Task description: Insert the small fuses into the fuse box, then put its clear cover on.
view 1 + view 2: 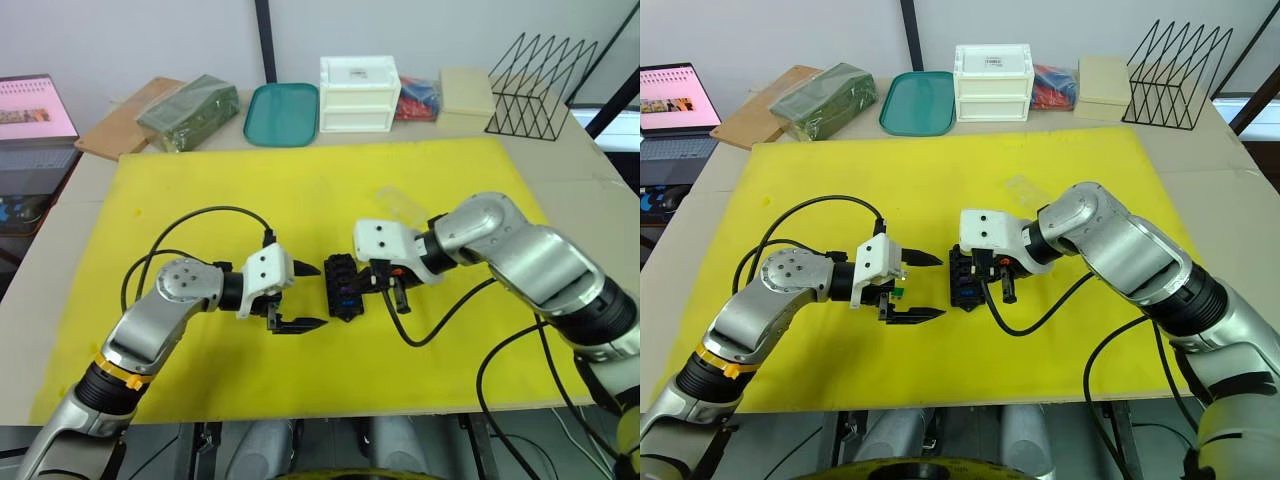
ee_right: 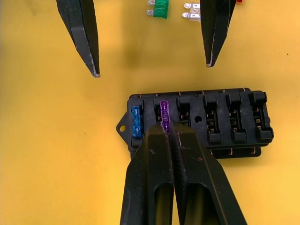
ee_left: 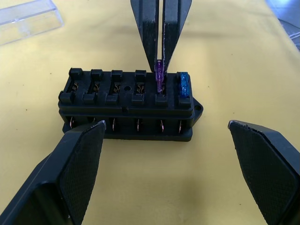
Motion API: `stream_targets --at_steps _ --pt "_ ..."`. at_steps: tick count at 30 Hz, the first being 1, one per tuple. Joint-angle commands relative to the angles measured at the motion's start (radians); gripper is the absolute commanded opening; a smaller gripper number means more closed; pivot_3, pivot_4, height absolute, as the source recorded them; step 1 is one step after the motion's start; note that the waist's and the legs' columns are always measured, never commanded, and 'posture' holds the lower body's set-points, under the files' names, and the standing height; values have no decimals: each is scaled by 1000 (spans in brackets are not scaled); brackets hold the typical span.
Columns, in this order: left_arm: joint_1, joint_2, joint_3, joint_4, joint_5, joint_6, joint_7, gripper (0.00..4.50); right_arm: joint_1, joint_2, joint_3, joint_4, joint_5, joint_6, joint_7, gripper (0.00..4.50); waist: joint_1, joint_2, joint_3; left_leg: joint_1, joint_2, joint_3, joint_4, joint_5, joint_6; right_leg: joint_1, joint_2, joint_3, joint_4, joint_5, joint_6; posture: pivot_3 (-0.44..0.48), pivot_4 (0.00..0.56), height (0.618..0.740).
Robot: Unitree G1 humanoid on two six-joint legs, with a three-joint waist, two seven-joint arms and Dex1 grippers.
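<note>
Fuse box [image 3: 126,105]: black block on the yellow mat [image 1: 300,190], between the two grippers; six slots in a row, four bare.
Blue fuse [image 3: 183,86]: seated in the end slot of the fuse box, by a mounting tab.
Purple fuse [image 3: 160,75]: upright in the slot next to the blue one, blades partly in, top pinched.
Right gripper [image 2: 168,133]: over the fuse box, jaws narrow and clamped on the purple fuse.
Left gripper [image 1: 925,287]: just beside the fuse box on the side away from the right gripper, jaws wide, holding nothing, tips pointing at the box.
Clear cover [image 1: 403,207]: flat on the mat, beyond the fuse box toward the far edge, apart from it.
Loose fuses: green fuse [image 2: 160,8] and a pale fuse [image 2: 192,12] lying on the mat near the fuse box, on the left gripper's side.
White drawer box [image 1: 359,93]: on the surface past the mat, well apart from the fuse box, next to a teal tray [image 1: 283,114].
</note>
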State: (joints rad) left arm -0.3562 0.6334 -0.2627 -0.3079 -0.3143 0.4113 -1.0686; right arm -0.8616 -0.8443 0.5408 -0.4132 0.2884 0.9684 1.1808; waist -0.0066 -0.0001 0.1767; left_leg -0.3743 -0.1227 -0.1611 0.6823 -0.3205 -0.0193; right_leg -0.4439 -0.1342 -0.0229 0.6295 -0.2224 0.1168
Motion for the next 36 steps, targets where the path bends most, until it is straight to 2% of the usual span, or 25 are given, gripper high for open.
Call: stream_targets --at_steps 1,13,36 --pt "-2 1 3 -33 -4 -1 1 4408 -1 5 -17 -44 9 20 -7 0 0 0 0 0 0 0 0 0 0 0 0 0 0 0 0 0 150 740" --pt "-1 -3 2 -35 -5 3 5 4408 5 6 -14 -62 16 40 -18 0 0 0 0 0 0 0 0 0 0 0 0 0 0 0 0 0 150 740" --pt "10 -5 4 -53 -7 16 13 4408 14 2 46 -2 -61 -43 -7 0 -1 0 0 0 0 0 0 0 0 0 0 0 0 0 0 0 150 740"
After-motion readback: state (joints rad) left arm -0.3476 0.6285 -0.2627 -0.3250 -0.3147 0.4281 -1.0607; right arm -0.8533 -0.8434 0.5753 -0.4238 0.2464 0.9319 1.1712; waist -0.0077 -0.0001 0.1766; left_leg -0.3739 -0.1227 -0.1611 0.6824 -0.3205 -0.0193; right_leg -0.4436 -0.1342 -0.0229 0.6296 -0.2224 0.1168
